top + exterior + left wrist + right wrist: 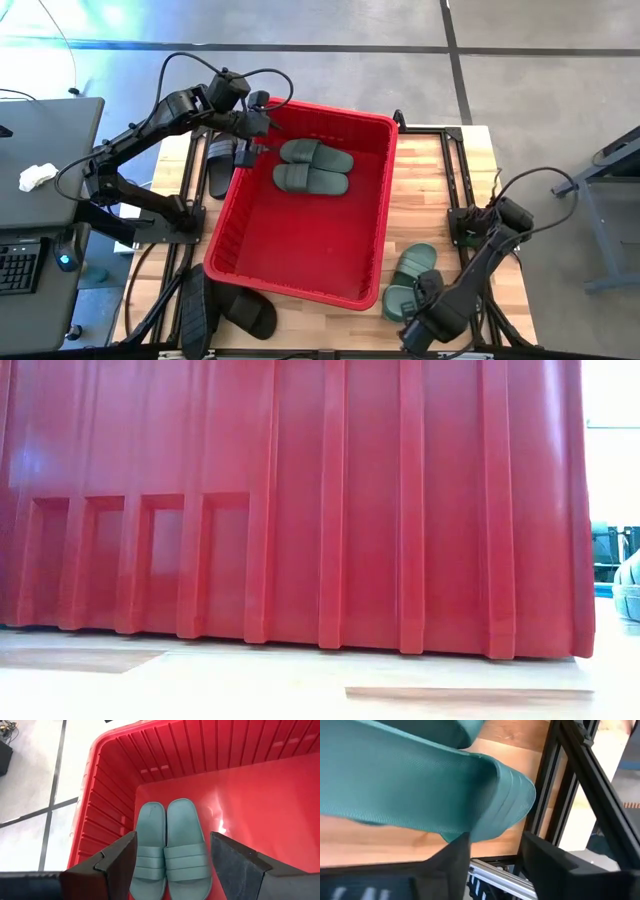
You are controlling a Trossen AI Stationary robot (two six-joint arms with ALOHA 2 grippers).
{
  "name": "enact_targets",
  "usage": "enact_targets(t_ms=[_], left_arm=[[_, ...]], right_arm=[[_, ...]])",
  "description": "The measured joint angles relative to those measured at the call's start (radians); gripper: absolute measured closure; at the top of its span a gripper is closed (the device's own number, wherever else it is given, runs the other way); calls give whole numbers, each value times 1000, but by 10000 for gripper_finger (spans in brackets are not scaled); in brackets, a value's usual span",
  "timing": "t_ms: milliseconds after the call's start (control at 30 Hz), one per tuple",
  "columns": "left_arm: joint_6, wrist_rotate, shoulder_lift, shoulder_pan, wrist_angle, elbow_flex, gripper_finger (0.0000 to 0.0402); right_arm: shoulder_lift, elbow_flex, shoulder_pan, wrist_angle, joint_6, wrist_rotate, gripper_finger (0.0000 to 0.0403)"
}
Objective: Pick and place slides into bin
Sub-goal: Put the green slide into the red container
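The red bin (225,215) stands mid-table, and its near wall (300,510) fills the low view. Two dark green slides (313,166) (170,845) lie side by side on its floor along the far wall. My left gripper (250,135) (172,850) hangs open above them, over the bin's far left rim. Two more green slides (410,278) lie on the table right of the bin. My right gripper (412,312) (495,850) points steeply down at their near end, open, with one slide's ribbed strap (512,795) just past its fingertips. My right gripper has one fingertip in line with the lower edge of the green slide (455,832), which lies on the table. Whether it touches the slide, I cannot tell. Nothing sits between the two fingers.
One black slide (220,160) lies on the table left of the bin's far end, and two black slides (225,310) lie at the near left corner. A black frame rail (560,780) runs beside the right gripper. A desk with a keyboard (20,265) stands left of the table.
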Motion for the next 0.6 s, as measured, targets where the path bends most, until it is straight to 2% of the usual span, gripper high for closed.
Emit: enact_targets(t_ms=[100,200,600], left_arm=[[6,0,0,0,0,0,170],[6,0,0,0,0,0,169],[6,2,0,0,0,0,170]], right_arm=[[33,0,-16,0,6,-5,204],[62,0,-28,0,9,2,196],[158,0,-15,0,13,-60,214]])
